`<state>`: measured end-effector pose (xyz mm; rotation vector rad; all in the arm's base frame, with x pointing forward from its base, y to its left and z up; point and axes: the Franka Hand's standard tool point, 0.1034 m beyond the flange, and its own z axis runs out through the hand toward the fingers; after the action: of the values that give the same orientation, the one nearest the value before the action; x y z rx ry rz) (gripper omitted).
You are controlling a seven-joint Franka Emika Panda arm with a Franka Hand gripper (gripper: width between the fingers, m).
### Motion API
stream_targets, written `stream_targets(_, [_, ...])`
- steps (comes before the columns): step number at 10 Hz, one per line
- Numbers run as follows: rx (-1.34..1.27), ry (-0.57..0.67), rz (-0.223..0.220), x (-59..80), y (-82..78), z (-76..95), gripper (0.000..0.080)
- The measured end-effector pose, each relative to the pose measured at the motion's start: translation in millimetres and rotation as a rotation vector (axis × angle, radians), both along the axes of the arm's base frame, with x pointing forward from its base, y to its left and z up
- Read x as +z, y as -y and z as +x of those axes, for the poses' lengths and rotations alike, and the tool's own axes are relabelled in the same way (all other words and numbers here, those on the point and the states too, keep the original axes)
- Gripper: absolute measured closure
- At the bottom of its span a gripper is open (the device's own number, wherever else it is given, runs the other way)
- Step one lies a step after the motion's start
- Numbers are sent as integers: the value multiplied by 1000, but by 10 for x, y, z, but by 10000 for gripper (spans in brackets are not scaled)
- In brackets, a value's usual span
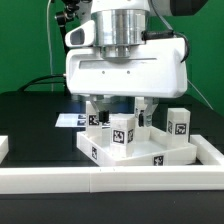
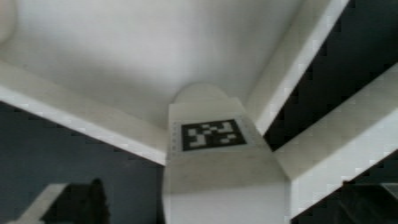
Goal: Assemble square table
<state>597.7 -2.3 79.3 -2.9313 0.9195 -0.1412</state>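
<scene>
The white square tabletop point(image 1: 150, 157) lies tray-side up near the front rail, with tags on its edges. One white tagged leg point(image 1: 123, 130) stands upright in it, directly under my gripper point(image 1: 121, 112). Another leg point(image 1: 178, 122) stands at the tabletop's corner on the exterior view's right, and a further tagged leg point(image 1: 97, 120) shows behind the gripper. In the wrist view the leg point(image 2: 217, 150) runs up between the fingers, with the tabletop's inside point(image 2: 125, 50) beyond it. The dark fingers point(image 2: 71, 202) stand to either side of the leg with gaps, so the gripper point(image 2: 222, 215) looks open.
A long white rail point(image 1: 110, 182) borders the front of the black work surface. The marker board point(image 1: 68, 120) lies flat behind, on the exterior view's left. A white piece point(image 1: 3, 148) shows at the left edge. A green backdrop stands behind.
</scene>
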Motion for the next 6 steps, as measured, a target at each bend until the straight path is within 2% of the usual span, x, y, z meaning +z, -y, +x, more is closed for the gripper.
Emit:
stream_targets(2, [100,0,-18,-2,22,-3,163])
stream_targets(4, [87,0,-17,-1,24,-3,508])
stream_targets(6, [87,0,-17,-1,26,-3,511])
